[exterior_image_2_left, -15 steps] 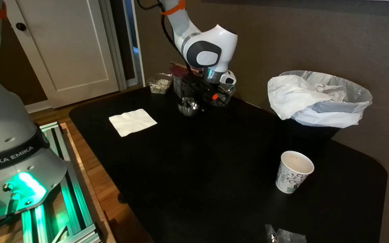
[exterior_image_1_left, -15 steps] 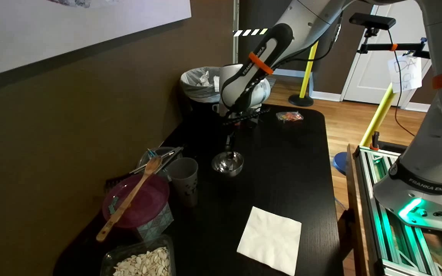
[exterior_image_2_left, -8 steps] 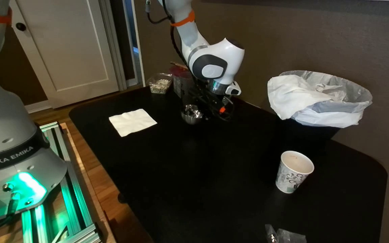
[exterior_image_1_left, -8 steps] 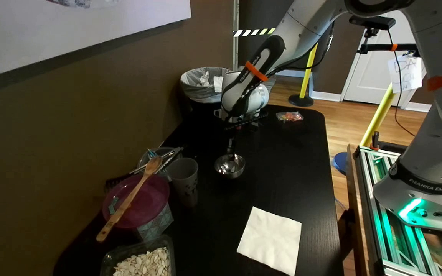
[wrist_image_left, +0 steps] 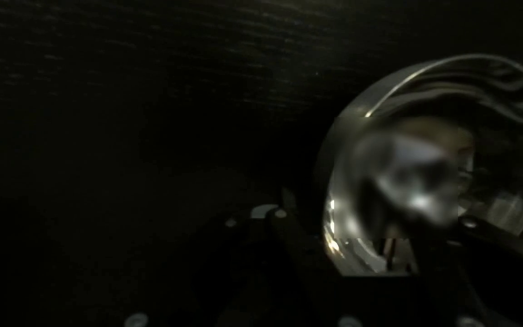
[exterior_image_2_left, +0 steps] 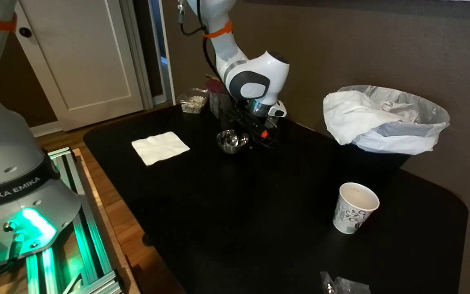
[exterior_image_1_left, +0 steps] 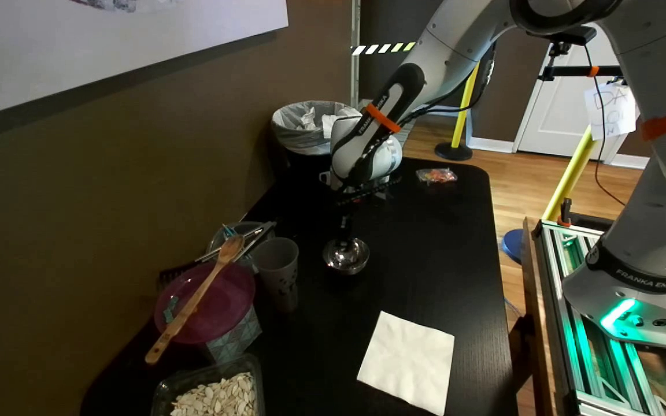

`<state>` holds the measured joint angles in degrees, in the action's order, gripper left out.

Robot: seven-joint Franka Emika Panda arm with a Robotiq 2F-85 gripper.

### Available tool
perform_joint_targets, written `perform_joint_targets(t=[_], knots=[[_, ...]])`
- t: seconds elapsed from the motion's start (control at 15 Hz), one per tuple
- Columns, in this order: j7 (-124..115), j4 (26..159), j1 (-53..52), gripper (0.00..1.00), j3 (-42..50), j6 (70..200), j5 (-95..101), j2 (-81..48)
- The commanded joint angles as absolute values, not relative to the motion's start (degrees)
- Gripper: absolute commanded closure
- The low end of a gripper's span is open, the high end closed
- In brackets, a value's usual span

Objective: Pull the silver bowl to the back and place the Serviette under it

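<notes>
Black worktop stands along brown wall. Silver bowl sits on it, apart from Serviette, which lies flat. Jaws stand partly spread with bowl's side between them, not gripping; whether they touch it, cannot tell.

The silver bowl has come down (and tilts less).

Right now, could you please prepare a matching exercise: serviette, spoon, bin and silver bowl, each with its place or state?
1. serviette
2. spoon
3. bin
4. silver bowl

A. lies across the purple dish
B. is nearest the gripper
C. lies flat on the table
D. is lined with a bag

Pairs: 1-C, 2-A, 3-D, 4-B.
</notes>
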<state>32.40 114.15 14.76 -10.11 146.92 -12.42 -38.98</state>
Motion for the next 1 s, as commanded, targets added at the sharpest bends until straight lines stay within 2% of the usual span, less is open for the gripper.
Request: perform_joint_targets(t=[0.0, 0.2, 0.27, 0.53, 0.8, 0.87, 0.93], knots=[[23.8, 121.5, 12.4, 0.26, -7.8, 142.7, -11.2, -29.1], [14.9, 124.4, 10.6, 0.04, -4.8, 134.3, -11.4, -21.9], [13.3, 124.0, 10.8, 0.01, -4.5, 129.8, -12.6, -20.0], [5.5, 125.1, 9.5, 0.0, -3.5, 121.7, -19.9, -14.0], [-1.9, 130.9, 6.0, 0.0, -4.6, 123.1, -32.3, -6.8], [1.6, 126.3, 6.1, 0.0, -3.0, 122.0, -27.9, -11.2], [1.1, 126.9, 5.2, 0.0, -3.0, 122.0, -28.4, -10.2]])
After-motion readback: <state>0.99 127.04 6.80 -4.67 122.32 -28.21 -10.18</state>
